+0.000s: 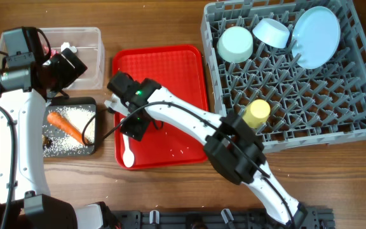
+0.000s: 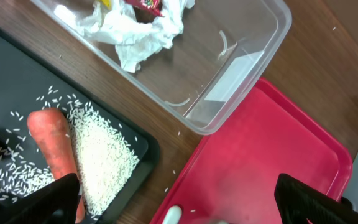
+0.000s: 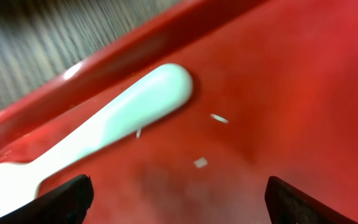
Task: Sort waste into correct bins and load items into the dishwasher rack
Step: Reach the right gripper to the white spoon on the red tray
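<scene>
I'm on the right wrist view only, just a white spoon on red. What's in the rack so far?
Observer: The dishwasher rack holds two blue bowls, a blue plate and a yellow cup.
Operator: Where's the left gripper?
Observer: The left gripper hangs open and empty near the clear tub and the black tray.
Operator: Is the carrot binned?
Observer: No, the carrot lies in the black tray with rice.

No word, number, brand or sign can be read in any view; the red wrapper [image 2: 145, 5] in the clear tub [image 2: 241, 68] (only its edge shows at the frame's top) offers nothing legible.
</scene>
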You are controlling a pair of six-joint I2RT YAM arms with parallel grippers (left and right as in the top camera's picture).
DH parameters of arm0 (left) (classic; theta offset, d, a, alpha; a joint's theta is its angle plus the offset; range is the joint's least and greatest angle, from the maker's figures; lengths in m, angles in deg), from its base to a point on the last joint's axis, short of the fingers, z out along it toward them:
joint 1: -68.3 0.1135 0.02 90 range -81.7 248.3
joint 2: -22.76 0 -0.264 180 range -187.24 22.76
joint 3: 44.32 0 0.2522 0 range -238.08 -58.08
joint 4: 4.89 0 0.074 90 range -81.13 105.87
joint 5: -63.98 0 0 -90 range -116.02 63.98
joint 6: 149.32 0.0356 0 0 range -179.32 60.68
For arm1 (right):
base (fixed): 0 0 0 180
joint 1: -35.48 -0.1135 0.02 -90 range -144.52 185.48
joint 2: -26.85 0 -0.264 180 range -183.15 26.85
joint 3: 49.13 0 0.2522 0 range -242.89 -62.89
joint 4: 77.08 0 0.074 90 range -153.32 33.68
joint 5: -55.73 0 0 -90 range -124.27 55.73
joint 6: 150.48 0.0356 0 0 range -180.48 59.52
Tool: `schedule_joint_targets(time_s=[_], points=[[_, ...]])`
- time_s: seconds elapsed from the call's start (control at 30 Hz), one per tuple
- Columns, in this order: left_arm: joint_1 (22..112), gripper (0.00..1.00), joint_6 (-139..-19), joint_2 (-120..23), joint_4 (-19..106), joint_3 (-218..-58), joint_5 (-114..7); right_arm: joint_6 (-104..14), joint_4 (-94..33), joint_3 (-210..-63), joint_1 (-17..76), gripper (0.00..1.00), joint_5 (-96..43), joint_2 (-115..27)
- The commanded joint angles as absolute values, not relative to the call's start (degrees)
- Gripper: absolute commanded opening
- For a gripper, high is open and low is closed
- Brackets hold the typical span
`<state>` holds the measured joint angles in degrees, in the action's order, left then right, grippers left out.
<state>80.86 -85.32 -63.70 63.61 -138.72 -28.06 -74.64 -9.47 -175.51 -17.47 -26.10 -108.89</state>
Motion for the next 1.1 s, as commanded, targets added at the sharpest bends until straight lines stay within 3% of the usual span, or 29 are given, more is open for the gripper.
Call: schedule_joint_targets(time_s=[0.0, 0.3, 0.4, 0.5, 0.6, 0.83, 0.9, 1.07], points=[[81.1, 1.0, -85.2, -64.4, 64.1, -138.6, -27.9, -71.8, -12.2, -176.0, -17.7, 0.89, -22.2, -110.2], [81.1, 1.0, -85.2, -64.4, 64.5, -138.5, -27.8, -73.5, -14.1, -176.0, -19.5, 0.91, -18.8, -112.5], [81.1, 1.0, -85.2, -64.4, 64.5, -138.5, -27.9, -73.7, -12.6, -175.8, -21.6, 0.89, -27.0, -115.2], [81.1, 1.0, -85.2, -64.4, 65.0, -138.5, -27.8, -69.6, -12.0, -175.8, -22.1, 0.76, -35.2, -116.2], [81.1, 1.0, -85.0, -64.4, 66.3, -138.5, -27.4, -62.9, -11.9, -175.8, -21.4, 0.48, -43.7, -116.2], [81.1, 1.0, -85.0, -64.4, 66.6, -138.5, -27.5, -55.5, -11.2, -175.8, -17.5, 0.26, -44.6, -116.0], [81.1, 1.0, -85.0, -64.4, 66.6, -138.5, -27.5, -55.6, -11.2, -176.0, -16.0, 0.25, -41.0, -115.5], [81.1, 1.0, -85.0, -64.4, 66.6, -138.5, -27.5, -55.1, -11.1, -176.2, -13.1, 0.06, -36.3, -114.3]])
